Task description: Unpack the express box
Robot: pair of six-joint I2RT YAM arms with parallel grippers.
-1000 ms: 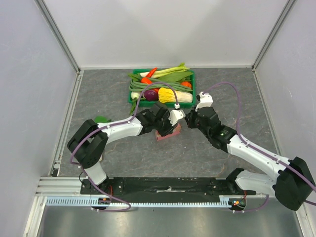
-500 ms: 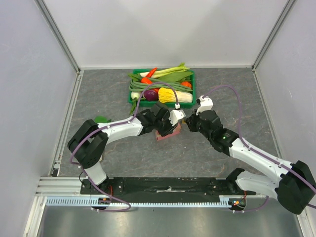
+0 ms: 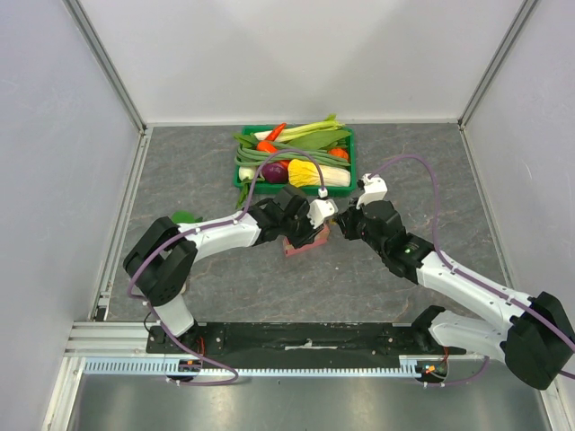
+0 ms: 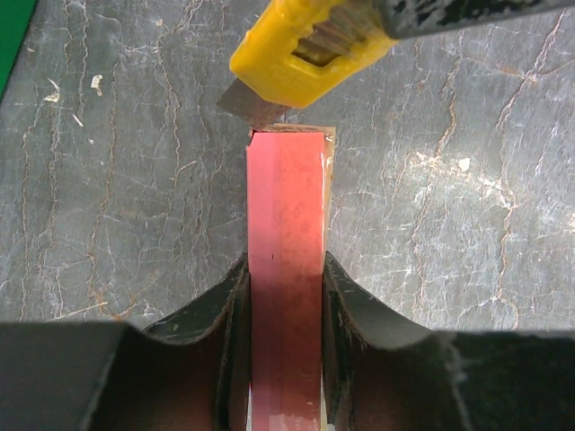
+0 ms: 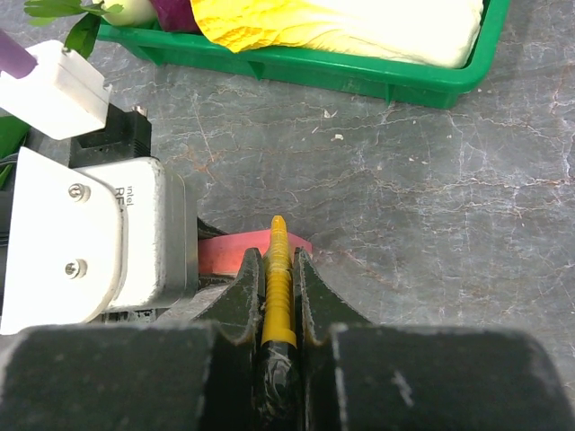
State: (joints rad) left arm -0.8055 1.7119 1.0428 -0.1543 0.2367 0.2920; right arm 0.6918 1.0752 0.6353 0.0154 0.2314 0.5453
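The express box [image 4: 284,233] is a thin pink cardboard box standing on edge on the grey table. It also shows in the top view [image 3: 304,244] and in the right wrist view [image 5: 225,254]. My left gripper [image 4: 284,269] is shut on it, one finger on each flat side. My right gripper [image 5: 277,260] is shut on a yellow utility knife [image 5: 278,278]. In the left wrist view the knife [image 4: 301,54] hangs over the box's far end, and its blade [image 4: 252,106] touches the far top corner. The two grippers, left [image 3: 301,224] and right [image 3: 346,223], meet at the table's middle.
A green crate [image 3: 243,180] full of vegetables stands just behind the grippers; its front wall [image 5: 359,76] is close to the knife. The left wrist camera housing [image 5: 99,233] sits right beside my right fingers. A small green scrap [image 3: 185,216] lies at the left.
My right wrist with the knife has shifted slightly toward the near side and closer to the box's end. The left gripper and the box have not moved.
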